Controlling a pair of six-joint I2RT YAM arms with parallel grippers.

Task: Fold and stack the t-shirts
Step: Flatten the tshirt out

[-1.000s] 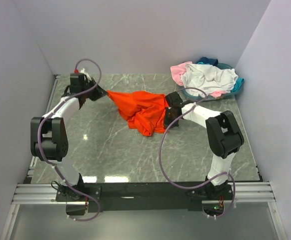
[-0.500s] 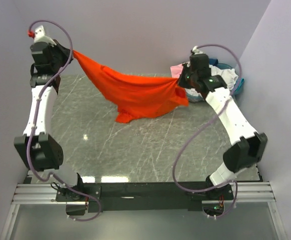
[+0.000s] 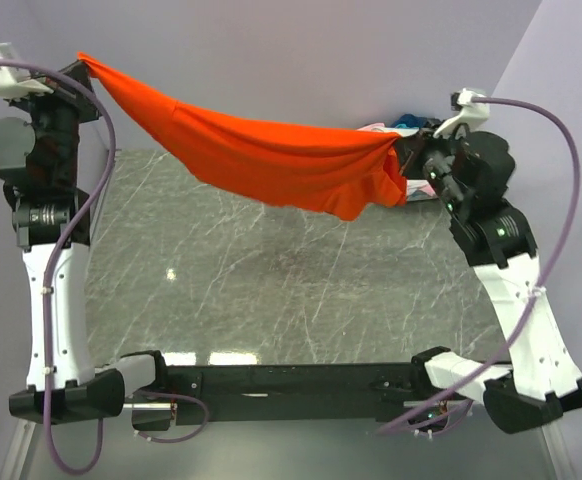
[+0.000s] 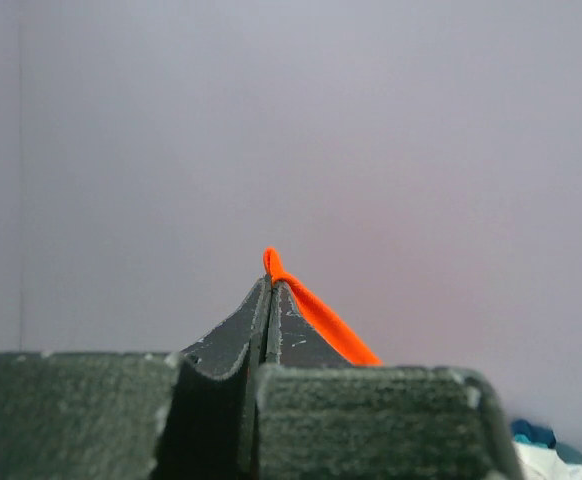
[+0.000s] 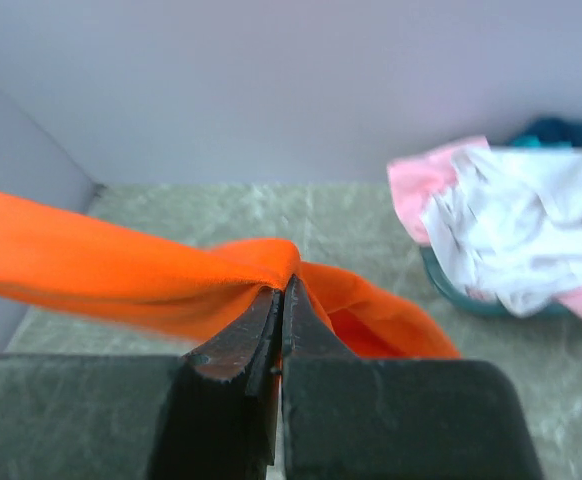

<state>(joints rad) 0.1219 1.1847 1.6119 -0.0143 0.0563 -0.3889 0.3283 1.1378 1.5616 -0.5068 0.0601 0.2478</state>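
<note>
Hanging in the air above the surface (image 3: 271, 300), the orange shirt (image 3: 271, 160) is stretched like a hammock between the two arms. Its left end is high near the back-left corner and its right end lower, with a loose fold drooping beside the right grip; no part of it touches the surface. The left end effector (image 4: 271, 285) is clamped on a thin pinch of orange cloth, with only a small loop showing above the tips, and the right end effector (image 5: 281, 290) is likewise clamped on a bunched edge of the shirt. By my reading the task is at an early stage: this shirt is lifted and spread but not yet laid flat, no fold is made, and no folded stack shows anywhere. The other shirts lie in a crumpled pile (image 5: 511, 220) at the far right of the surface, white on top with pink at the edges and teal beneath, all unfolded, so nearly everything is left to do. Whether the arms grip shoulders, hem or sleeves I cannot tell, since the cloth is bunched at both grips. In the top view the pile is mostly hidden behind the shirt and the right arm. Whether the teal under it is a shirt or a tub is unclear, and the shirts in it cannot be counted.
</note>
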